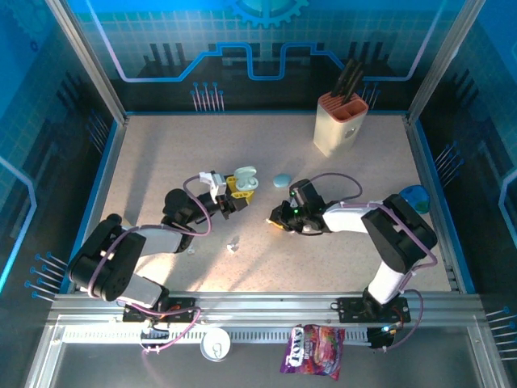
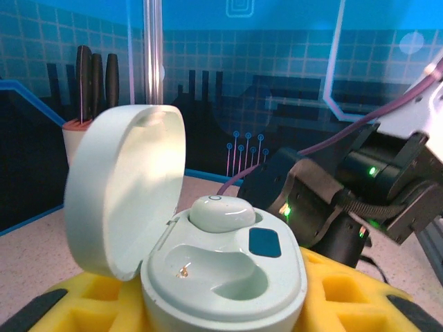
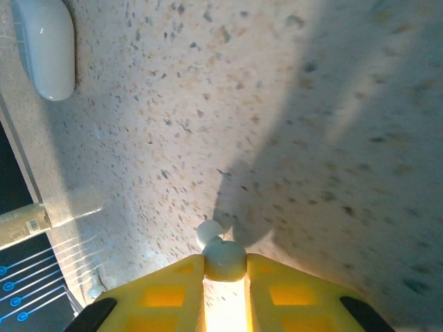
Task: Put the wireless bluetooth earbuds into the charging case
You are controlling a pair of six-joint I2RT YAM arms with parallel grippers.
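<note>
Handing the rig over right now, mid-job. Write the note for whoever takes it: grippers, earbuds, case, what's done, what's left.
Left gripper: shut on the open charging case, lid up.
Right gripper: shut on the held earbud, low over the table, apart from the case.
Done: the seated earbud is in the far slot.
Left: put the held earbud into the empty near slot.

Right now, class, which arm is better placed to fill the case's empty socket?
Right: the right gripper pinches an earbud; the left gripper holds the open charging case, one socket empty.
</note>
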